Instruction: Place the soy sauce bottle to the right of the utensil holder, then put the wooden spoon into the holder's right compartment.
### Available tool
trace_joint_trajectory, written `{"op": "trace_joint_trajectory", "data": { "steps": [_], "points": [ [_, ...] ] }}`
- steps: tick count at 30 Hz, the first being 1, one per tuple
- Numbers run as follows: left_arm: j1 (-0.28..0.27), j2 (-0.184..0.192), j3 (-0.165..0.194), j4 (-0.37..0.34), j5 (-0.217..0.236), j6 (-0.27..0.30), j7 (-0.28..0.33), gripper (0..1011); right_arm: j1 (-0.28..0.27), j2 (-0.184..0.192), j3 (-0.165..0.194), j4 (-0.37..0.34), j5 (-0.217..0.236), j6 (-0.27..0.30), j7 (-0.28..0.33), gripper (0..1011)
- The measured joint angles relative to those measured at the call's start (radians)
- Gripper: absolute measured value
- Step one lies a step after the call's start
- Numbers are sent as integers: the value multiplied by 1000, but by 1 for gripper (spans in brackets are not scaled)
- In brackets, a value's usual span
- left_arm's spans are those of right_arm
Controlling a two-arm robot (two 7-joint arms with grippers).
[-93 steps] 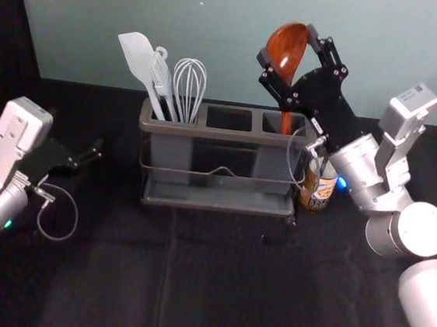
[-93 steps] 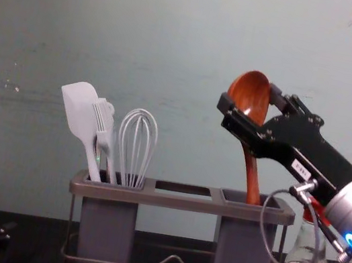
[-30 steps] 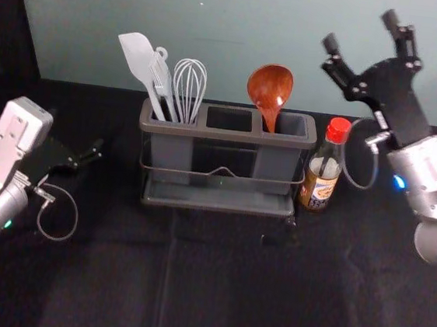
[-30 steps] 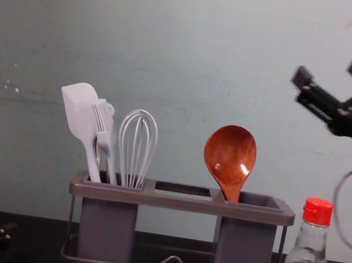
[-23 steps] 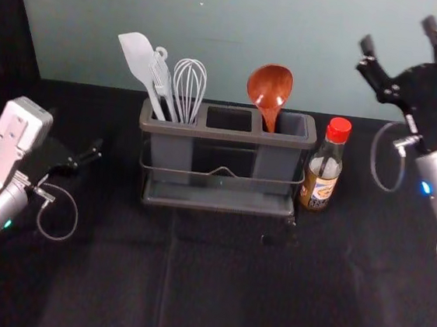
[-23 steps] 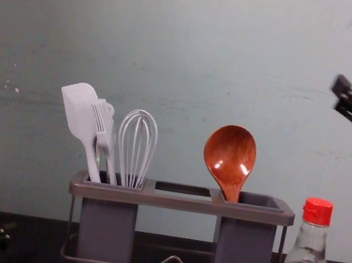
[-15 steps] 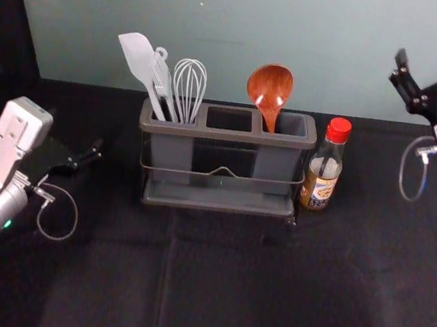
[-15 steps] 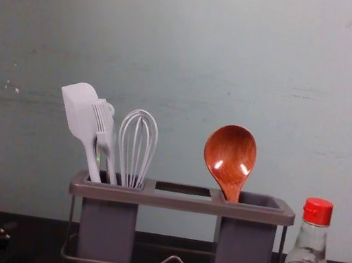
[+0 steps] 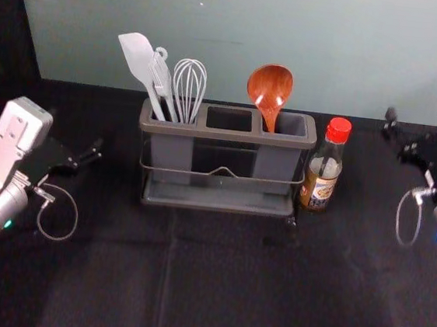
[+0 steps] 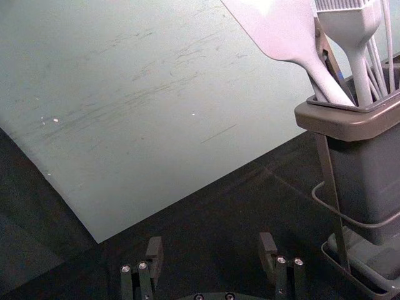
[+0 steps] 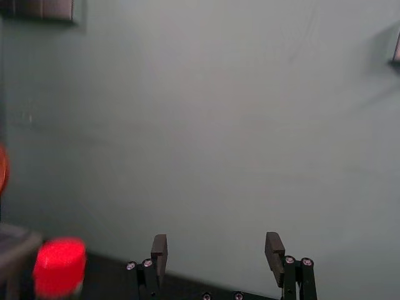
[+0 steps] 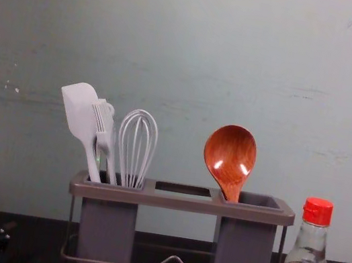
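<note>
Head view: right gripper spread wide, holding nothing. Bottle stood upright left of it, just beside holder; spoon farther left, in right compartment. Left gripper parked left of holder. Left wrist view: jaws wide, nothing between. Right wrist view: same. Chest view: spoon stood bowl up.

Red-brown spoon, red bottle cap, grey holder
</note>
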Motion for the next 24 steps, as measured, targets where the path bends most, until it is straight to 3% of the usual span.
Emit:
{"op": "trace_joint_trajectory", "data": {
  "steps": [7,24],
  "points": [
    [0,0,0,0,0,0,0,1005,-37,0,-11,-4,-22,51,-29,1002],
    [0,0,0,0,0,0,0,1005,-50,6,-21,7,-24,36,-30,1002]
  ]
}}
